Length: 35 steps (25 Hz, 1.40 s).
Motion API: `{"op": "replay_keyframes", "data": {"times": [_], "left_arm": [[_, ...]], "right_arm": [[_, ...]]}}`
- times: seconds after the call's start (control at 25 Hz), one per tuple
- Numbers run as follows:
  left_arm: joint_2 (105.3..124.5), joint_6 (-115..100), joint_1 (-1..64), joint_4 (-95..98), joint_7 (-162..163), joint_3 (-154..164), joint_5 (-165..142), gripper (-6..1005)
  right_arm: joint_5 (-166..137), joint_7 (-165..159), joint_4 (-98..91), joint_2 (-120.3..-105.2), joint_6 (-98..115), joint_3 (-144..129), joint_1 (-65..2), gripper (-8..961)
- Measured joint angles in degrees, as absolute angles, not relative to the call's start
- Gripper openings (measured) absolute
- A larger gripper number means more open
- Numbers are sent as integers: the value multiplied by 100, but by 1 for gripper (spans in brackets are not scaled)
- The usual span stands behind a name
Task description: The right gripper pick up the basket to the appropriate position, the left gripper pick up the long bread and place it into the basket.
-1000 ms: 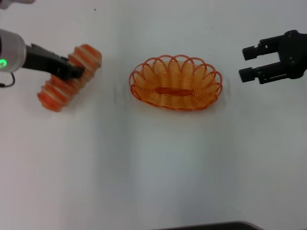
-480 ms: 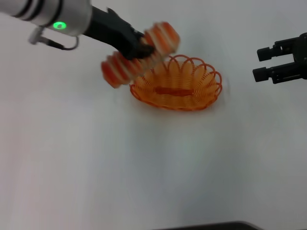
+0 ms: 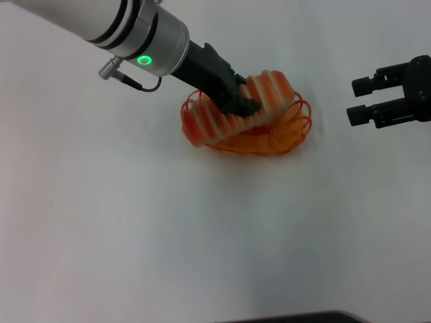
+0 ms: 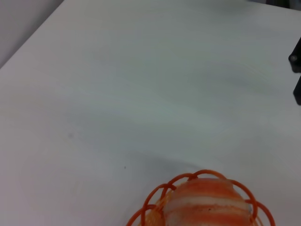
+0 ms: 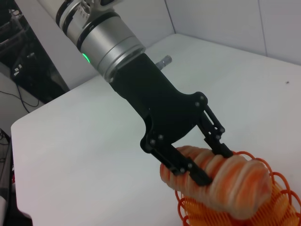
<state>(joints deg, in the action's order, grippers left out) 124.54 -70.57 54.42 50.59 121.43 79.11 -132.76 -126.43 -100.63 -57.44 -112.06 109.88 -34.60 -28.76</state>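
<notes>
The orange wire basket (image 3: 286,134) sits on the white table at centre back. My left gripper (image 3: 237,102), on the arm with the green ring, is shut on the long bread (image 3: 269,94) and holds it tilted over the basket, one end near the basket's left rim. The right wrist view shows the left gripper (image 5: 206,162) clamped across the bread (image 5: 235,183) above the basket (image 5: 282,197). The left wrist view shows the bread's end (image 4: 207,202) inside the basket's rim (image 4: 155,197). My right gripper (image 3: 360,99) is open and empty, to the right of the basket, apart from it.
The white table (image 3: 202,235) spreads wide around the basket. A dark edge (image 3: 296,316) shows at the bottom of the head view. The table's far corner and a dark room with cables show in the right wrist view (image 5: 19,56).
My left gripper carried the bread from the table's left side up and right, and now holds it over the basket. The right gripper drifted slightly and stays open.
</notes>
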Motion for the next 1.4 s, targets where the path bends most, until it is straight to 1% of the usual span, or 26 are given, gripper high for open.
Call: {"op": "replay_keyframes", "data": {"times": [0.12, 0.28, 0.44, 0.64, 0.72, 0.8, 0.96, 1.0, 1.04, 1.08, 1.16, 1.4], "left_arm": [[12442, -7052, 5313, 5146, 12130, 7880, -13117, 476], [12415, -7049, 4978, 5516, 12088, 7763, -12878, 597], [12401, -7184, 4414, 6206, 12032, 7535, -12627, 722], [12389, -8130, 3556, 7074, 11942, 6543, -12371, 900], [12379, -8769, 3178, 7244, 11754, 5812, -12163, 913], [12318, -9400, 2927, 7179, 11495, 5138, -12007, 926], [11989, -10195, 2596, 6680, 11173, 4380, -11973, 933], [11834, -10321, 2480, 6427, 11097, 4293, -11971, 933], [11739, -10383, 2407, 6240, 11032, 4256, -11958, 933], [11700, -10397, 2366, 6132, 10982, 4227, -11939, 933], [11672, -10403, 2300, 5993, 10897, 4162, -11911, 933], [11731, -10382, 2312, 5934, 10808, 4112, -11935, 932]], "right_arm": [[-12649, -10063, -5740, -11212, 10988, -3464, -2875, 741], [-12650, -10064, -5739, -11243, 10988, -3473, -2891, 741], [-12650, -10068, -5738, -11258, 10987, -3536, -2924, 741], [-12689, -10151, -5739, -11211, 10986, -3622, -2921, 741], [-12714, -10176, -5738, -11211, 10985, -3622, -2918, 741], [-12716, -10180, -5739, -11222, 10986, -3622, -2915, 741], [-12719, -10189, -5739, -11259, 10986, -3621, -2914, 741], [-12719, -10189, -5739, -11259, 10986, -3621, -2914, 741], [-12719, -10190, -5739, -11265, 10986, -3625, -2916, 741], [-12720, -10190, -5739, -11269, 10985, -3635, -2919, 741], [-12724, -10191, -5736, -11281, 10985, -3674, -2923, 741], [-12727, -10199, -5731, -11290, 10974, -3772, -2934, 741]]}}
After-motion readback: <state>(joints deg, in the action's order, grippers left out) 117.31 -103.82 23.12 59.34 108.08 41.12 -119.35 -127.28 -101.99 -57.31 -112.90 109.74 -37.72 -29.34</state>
